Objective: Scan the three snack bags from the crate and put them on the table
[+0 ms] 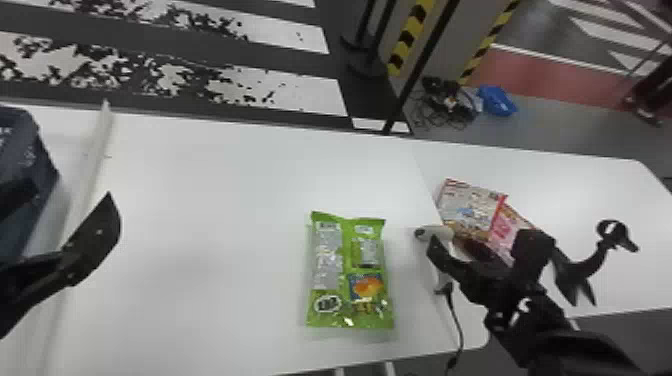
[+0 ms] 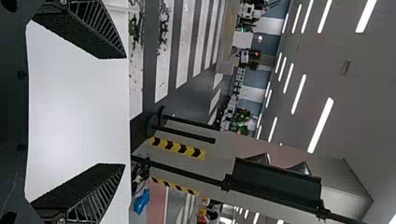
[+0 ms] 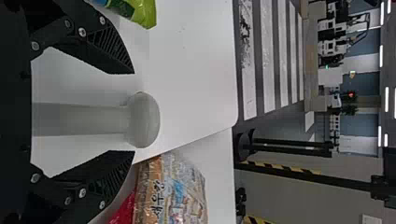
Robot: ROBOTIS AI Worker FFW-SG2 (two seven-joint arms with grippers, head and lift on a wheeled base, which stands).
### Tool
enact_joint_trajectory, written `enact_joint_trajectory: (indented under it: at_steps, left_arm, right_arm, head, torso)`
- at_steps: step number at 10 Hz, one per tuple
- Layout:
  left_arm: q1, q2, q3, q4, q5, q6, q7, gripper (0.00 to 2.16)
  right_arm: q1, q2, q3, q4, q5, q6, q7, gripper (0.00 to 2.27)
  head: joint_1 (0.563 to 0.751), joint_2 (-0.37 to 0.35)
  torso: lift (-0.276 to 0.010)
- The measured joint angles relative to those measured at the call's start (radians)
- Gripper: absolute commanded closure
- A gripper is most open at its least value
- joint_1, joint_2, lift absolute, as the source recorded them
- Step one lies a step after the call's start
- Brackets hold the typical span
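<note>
Right gripper [image 3: 134,112] straddles the scanner [image 3: 144,123], fingers wide, presumably to grasp it; left gripper [image 2: 124,110], also wide, hangs left; green bag [image 1: 345,272] lies near (flat, likely for scanning); two bags [image 1: 470,205] right.

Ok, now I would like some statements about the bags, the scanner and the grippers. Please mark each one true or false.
1. The green snack bag lies on the white table. True.
2. The left gripper is closed on a snack bag. False: its fingers are apart, with nothing between them.
3. The scanner is between the open fingers of the right gripper. True.
4. In the head view, the green snack bag is right of the scanner. False: it is left of it.
5. Two other snack bags overlap. True.
</note>
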Motion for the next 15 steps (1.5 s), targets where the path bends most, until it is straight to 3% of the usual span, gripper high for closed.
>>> enact_joint_trajectory:
  at_steps: [1, 2, 3, 5, 9, 15]
  left_arm:
    - [0.001, 0.000, 0.000, -0.001, -0.001, 0.000, 0.000, 0.03]
    - [0.003, 0.000, 0.000, -0.001, -0.001, 0.000, 0.000, 0.03]
    - [0.006, 0.000, 0.000, -0.001, -0.001, 0.000, 0.000, 0.03]
    - [0.005, 0.009, -0.009, -0.002, -0.001, 0.000, -0.002, 0.03]
    - [-0.002, 0.020, -0.025, 0.009, -0.008, 0.000, 0.000, 0.03]
    - [0.016, 0.021, -0.037, 0.004, -0.043, 0.004, 0.002, 0.03]
  right_arm:
    - [0.028, 0.002, -0.021, -0.087, -0.019, 0.059, 0.068, 0.04]
    - [0.023, 0.002, -0.051, -0.150, -0.042, 0.221, 0.192, 0.04]
    - [-0.012, 0.002, -0.075, -0.178, -0.056, 0.411, 0.293, 0.04]
    - [-0.055, -0.006, -0.085, -0.175, -0.033, 0.585, 0.417, 0.05]
    - [-0.139, -0.013, -0.053, -0.053, -0.023, 0.694, 0.565, 0.05]
    - [-0.268, -0.047, 0.079, 0.156, 0.051, 0.583, 0.639, 0.10]
  head:
    - [0.695, -0.350]
    - [0.695, -0.350]
    - [0.695, -0.328]
    - [0.695, -0.305]
    - [0.695, -0.282]
    - [0.695, -0.245]
  torso:
    - [-0.094]
    - [-0.094]
    - [-0.094]
    - [-0.094]
    - [-0.094]
    - [-0.094]
